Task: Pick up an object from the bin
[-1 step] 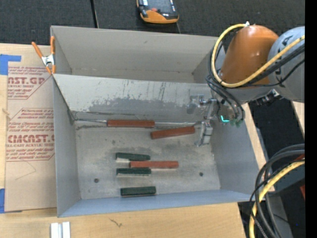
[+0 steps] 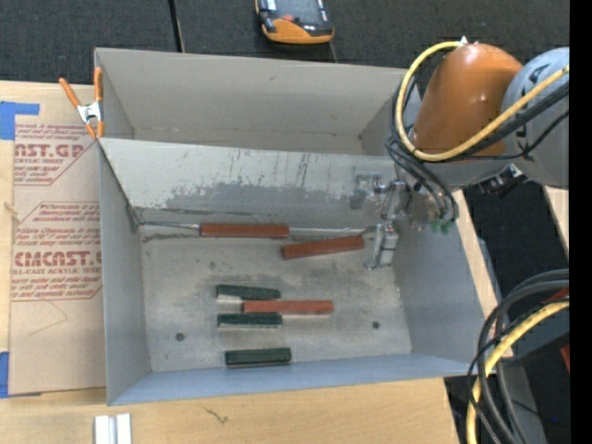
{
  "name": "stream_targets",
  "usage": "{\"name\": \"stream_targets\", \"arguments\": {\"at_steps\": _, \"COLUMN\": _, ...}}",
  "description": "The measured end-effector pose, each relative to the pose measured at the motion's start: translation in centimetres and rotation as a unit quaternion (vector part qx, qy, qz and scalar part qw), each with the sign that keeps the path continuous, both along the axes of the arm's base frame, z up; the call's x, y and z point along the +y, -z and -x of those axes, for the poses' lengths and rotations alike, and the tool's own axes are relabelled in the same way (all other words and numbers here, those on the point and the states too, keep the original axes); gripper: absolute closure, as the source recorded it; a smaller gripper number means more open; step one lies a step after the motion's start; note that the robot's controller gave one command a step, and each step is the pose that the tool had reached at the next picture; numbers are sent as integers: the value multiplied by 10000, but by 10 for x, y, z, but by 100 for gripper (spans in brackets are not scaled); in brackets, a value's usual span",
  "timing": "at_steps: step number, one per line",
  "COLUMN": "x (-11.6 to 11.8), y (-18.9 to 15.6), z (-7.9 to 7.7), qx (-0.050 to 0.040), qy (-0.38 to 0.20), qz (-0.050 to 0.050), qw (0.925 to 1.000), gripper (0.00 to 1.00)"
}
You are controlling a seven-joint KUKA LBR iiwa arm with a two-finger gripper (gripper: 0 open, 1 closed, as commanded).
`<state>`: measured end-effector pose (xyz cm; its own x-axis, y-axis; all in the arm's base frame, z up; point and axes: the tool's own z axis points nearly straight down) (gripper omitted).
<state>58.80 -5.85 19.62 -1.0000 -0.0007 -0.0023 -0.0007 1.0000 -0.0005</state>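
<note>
My gripper (image 2: 382, 240) hangs low over the right part of the bin floor, near the back wall. Just left of it lies a red-brown bar, its right end close to the gripper; I cannot tell whether they touch. Further left a second red-brown bar (image 2: 245, 231) lies along the foot of the back wall. Nothing shows held in the gripper.
Toward the front of the bin lie three dark green bars (image 2: 248, 292) (image 2: 250, 320) (image 2: 259, 357) and a red bar (image 2: 289, 308), all roughly parallel. The arm with its orange cover and cables comes in over the bin's right rim.
</note>
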Motion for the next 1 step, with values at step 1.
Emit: {"name": "stream_targets", "arguments": {"at_steps": 1, "x": 5, "y": 75, "z": -2, "qx": -16, "qy": 534, "qz": -9, "qw": 9986, "gripper": 0}}
